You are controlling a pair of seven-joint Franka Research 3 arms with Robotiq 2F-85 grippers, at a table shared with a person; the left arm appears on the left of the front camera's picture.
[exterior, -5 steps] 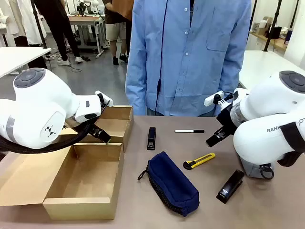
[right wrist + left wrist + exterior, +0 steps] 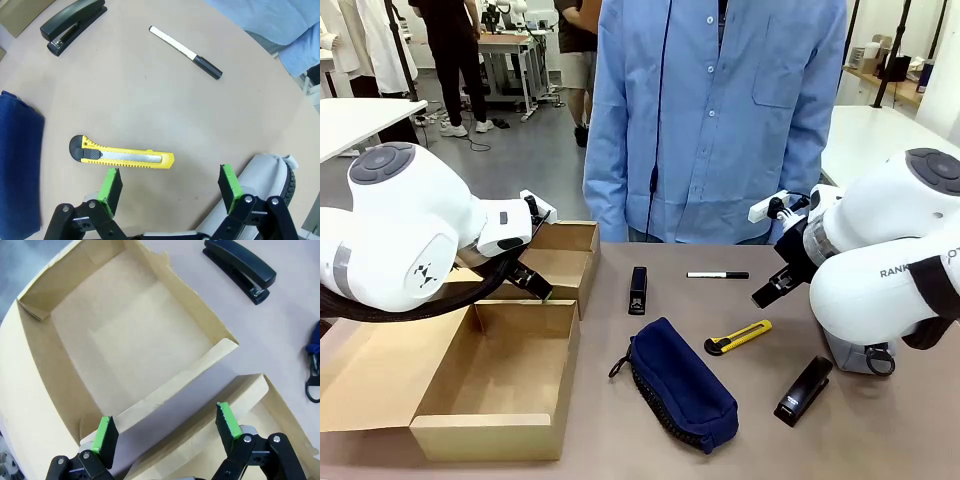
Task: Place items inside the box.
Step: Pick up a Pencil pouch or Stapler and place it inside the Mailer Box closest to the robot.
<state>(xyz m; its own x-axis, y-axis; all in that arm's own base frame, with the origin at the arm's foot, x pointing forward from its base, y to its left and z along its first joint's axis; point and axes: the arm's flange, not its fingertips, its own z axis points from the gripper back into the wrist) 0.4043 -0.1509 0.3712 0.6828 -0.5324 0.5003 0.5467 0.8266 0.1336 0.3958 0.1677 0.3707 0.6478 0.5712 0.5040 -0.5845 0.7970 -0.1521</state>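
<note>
An open cardboard box (image 2: pixel 490 438) stands at the table's left, with a second open tray (image 2: pixel 565 262) behind it. My left gripper (image 2: pixel 538 287) hangs open over the seam between them; in the left wrist view the gripper (image 2: pixel 167 426) is above the box rim (image 2: pixel 165 400). The navy pouch (image 2: pixel 682 385) lies mid-table, one stapler (image 2: pixel 638 290) beyond it, the other stapler (image 2: pixel 804 390) at the right. The marker (image 2: pixel 717 275) and the utility knife (image 2: pixel 738 338) lie between them. My right gripper (image 2: pixel 170 187) is open just above the knife (image 2: pixel 122 156), holding nothing.
A person in a blue shirt (image 2: pixel 720 120) stands at the far edge. The right arm's white base (image 2: pixel 265 180) sits close beside the right gripper. The box's flap (image 2: pixel 365 370) lies open to the left. Bare tabletop (image 2: pixel 620 440) lies in front of the pouch.
</note>
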